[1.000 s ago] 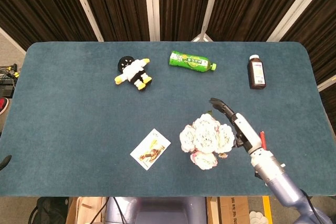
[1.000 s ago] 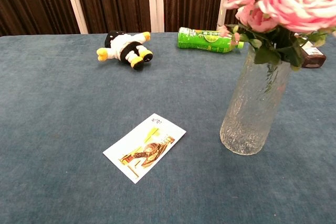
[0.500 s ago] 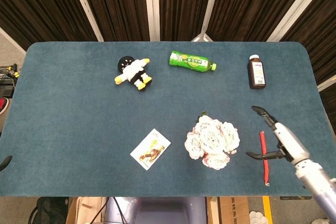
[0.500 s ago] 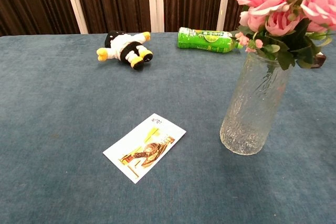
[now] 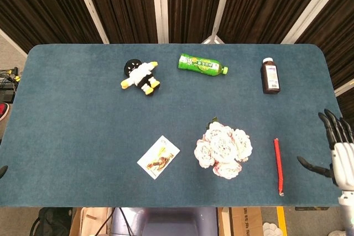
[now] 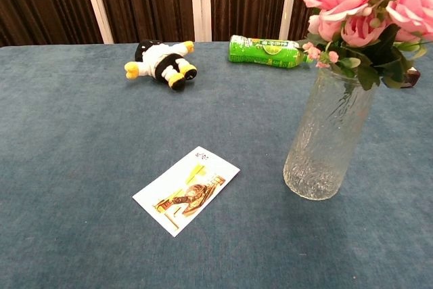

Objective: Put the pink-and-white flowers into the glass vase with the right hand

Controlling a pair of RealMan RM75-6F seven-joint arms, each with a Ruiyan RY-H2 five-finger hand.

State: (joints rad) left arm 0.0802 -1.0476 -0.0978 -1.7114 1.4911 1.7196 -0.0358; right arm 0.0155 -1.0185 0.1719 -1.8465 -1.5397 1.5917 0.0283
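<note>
The right hand (image 5: 338,150) has moved away to the desk (image 5: 72,120) edge, its fingers (image 5: 331,121) now spread and holding nothing. The pink-and-white flowers (image 6: 365,1) stand inside the glass vase (image 6: 326,139), unsupported. The task looks finished; only a fingertip of the left hand is visible, at the left edge.

The right hand (image 5: 338,150) no longer touches the pink-and-white flowers (image 5: 223,148); it is now well apart from them, at the table's right edge, fingers spread and holding nothing. The flowers, a second ago pressed against the hand, stand alone in the glass vase (image 6: 326,140), well to the hand's left, shifted slightly toward it. A red stick (image 5: 277,165), earlier hidden under the arm, now lies exposed between hand and flowers.
</note>
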